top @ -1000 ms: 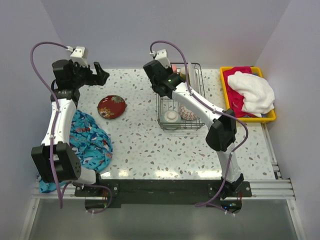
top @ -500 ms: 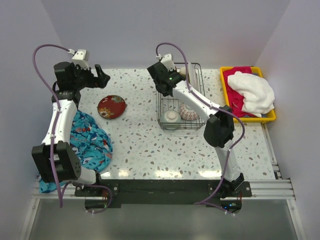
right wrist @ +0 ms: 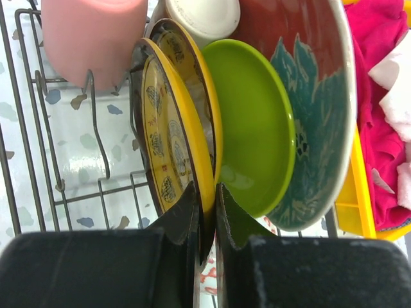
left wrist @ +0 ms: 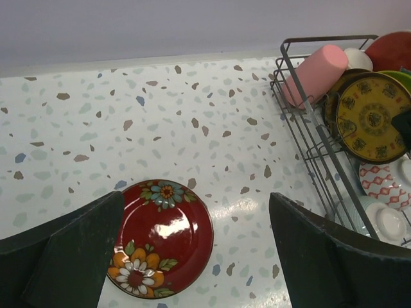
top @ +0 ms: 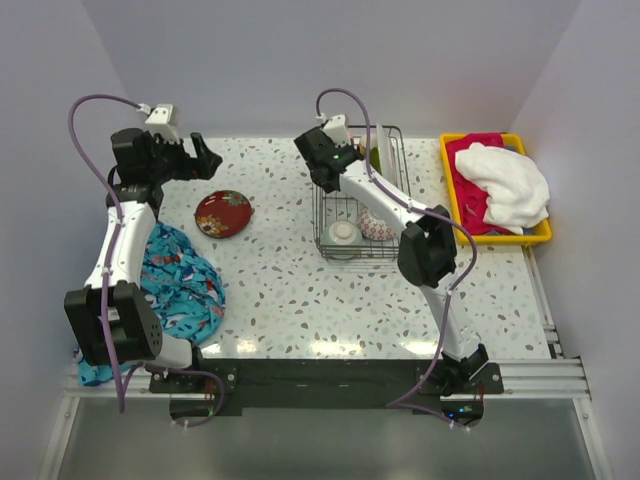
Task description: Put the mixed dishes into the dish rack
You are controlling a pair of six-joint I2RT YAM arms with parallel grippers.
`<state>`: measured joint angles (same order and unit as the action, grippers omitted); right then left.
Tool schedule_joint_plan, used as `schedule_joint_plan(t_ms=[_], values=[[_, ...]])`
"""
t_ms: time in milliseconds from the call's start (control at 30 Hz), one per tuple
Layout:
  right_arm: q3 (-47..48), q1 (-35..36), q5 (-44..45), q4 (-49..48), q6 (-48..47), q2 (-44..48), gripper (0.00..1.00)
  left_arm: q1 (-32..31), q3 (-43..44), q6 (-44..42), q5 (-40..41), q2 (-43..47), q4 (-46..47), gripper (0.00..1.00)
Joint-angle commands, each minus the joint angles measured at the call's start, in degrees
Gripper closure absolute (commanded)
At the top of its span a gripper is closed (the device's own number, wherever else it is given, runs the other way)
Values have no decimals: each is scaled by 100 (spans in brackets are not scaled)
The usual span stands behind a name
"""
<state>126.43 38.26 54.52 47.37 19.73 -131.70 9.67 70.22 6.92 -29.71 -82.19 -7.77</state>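
right wrist: r gripper (right wrist: 207, 192) pinches yellow plate (right wrist: 168, 135) in rack (right wrist: 97, 128); l gripper (left wrist: 196, 199) spread.

On my tabletop (top: 290, 280): dish rack (top: 320, 225) centre-rear; plate (top: 223, 213) to its left, tray (top: 451, 185) to its right, cloth (top: 180, 275) near-left.

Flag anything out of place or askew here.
One red floral plate lies flat on the table, outside the dish rack; the pink cup leans askew at the rack's far corner.
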Motion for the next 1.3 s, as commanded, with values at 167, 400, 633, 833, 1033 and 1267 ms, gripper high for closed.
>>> schedule_joint_plan(t_ms=[167, 400, 633, 833, 1033, 1267], values=[[277, 6, -266, -79, -21, 434, 60, 70, -289, -594, -122, -428, 136, 0], [14, 462, -846, -193, -101, 1400, 51, 219, -237, -1375, 491, -1017, 83, 0], [-646, 621, -3252, -413, -776, 1806, 34, 755, 790, -2282, 503, -2089, -933, 9], [-611, 481, -5414, -334, -1102, 1779, 34, 1019, 1644, -2809, -245, -3090, -1937, 25], [-576, 428, -5989, -325, -1164, 1674, 32, 1028, 1759, -2793, -465, -3584, -2115, 34], [-690, 384, -5945, -343, -1173, 1656, 32, 1010, 1890, -2669, -711, -4067, -2194, 36]])
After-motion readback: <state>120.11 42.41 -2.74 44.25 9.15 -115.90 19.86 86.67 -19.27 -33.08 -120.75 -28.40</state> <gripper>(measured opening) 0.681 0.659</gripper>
